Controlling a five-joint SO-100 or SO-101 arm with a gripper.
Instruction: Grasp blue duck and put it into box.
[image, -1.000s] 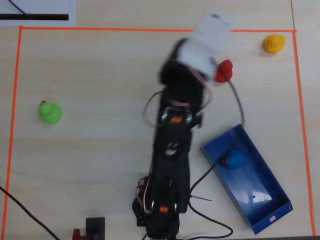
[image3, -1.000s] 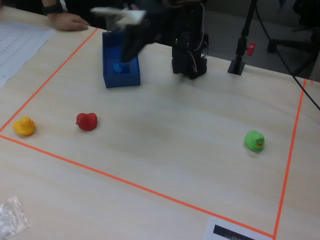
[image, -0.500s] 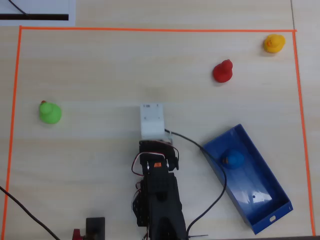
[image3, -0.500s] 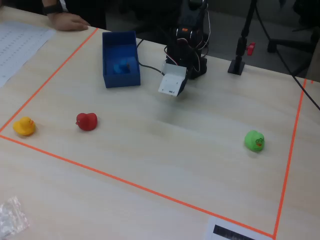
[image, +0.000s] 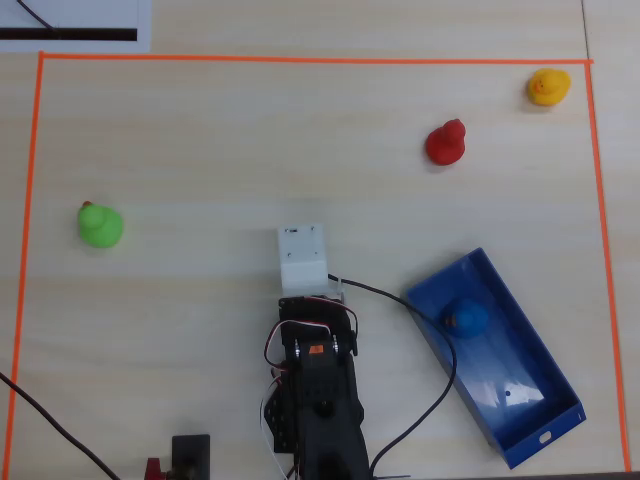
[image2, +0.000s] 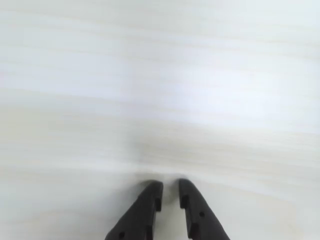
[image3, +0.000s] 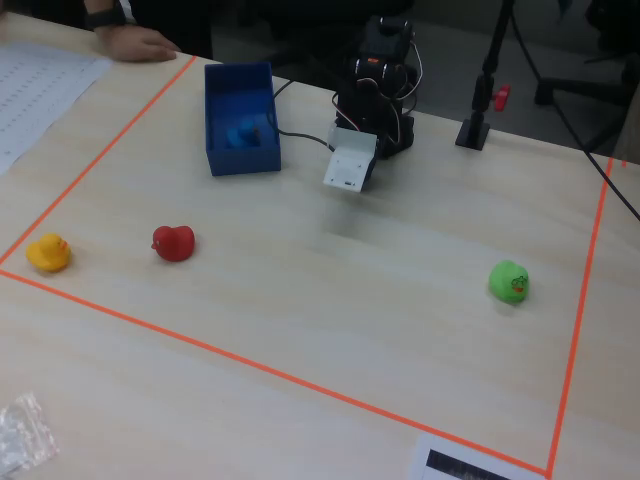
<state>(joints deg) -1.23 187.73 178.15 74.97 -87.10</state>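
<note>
Blue duck (image: 467, 319) is seen inside box (image: 540, 421); task judged approx. done. Pincer (image2: 170, 187) is held narrow, empty, over bare tabletop (image2: 160, 75), nr arm base.

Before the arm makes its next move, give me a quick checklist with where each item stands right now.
1. Blue duck inside the box: ok, it lies near the box's upper end in the overhead view.
2. Hand empty: ok, nothing between the fingers, which stand nearly closed.
3. Hand clear of the box: ok, it hangs over bare table.
4. Red duck, yellow duck and green duck outside the box: ok.
5. Cable clear of the box: cannot tell, it runs close to the near wall.
</note>
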